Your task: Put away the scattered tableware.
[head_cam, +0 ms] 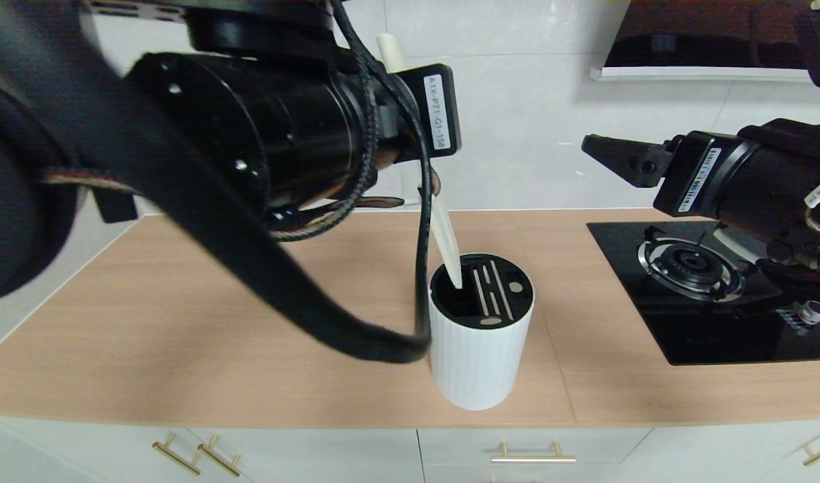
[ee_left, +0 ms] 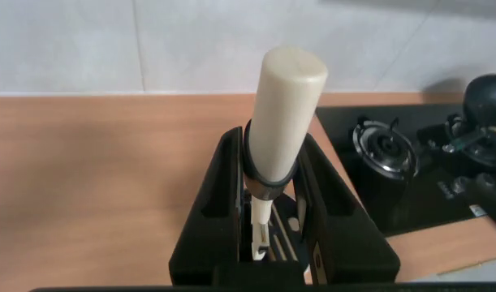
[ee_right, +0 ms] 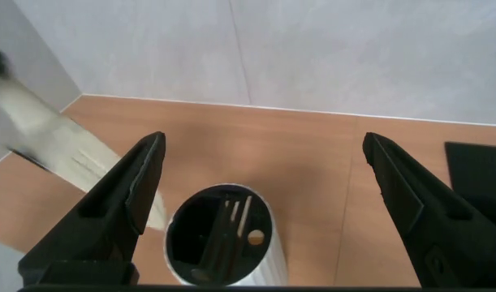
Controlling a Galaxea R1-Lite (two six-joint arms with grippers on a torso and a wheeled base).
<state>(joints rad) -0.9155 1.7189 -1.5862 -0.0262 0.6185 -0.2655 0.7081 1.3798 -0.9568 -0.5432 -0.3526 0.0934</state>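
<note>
The left pincer is clamped on a cream knife just below its handle. The knife hangs tip down, with the point above the open slot at 10 o'clock on the top of the white holder, which stands upright near the desk's front edge. The right pincer hangs above the desk at 2 o'clock from the holder with its jaws wide apart and nothing between them, and a stove lies at 3 o'clock.
</note>
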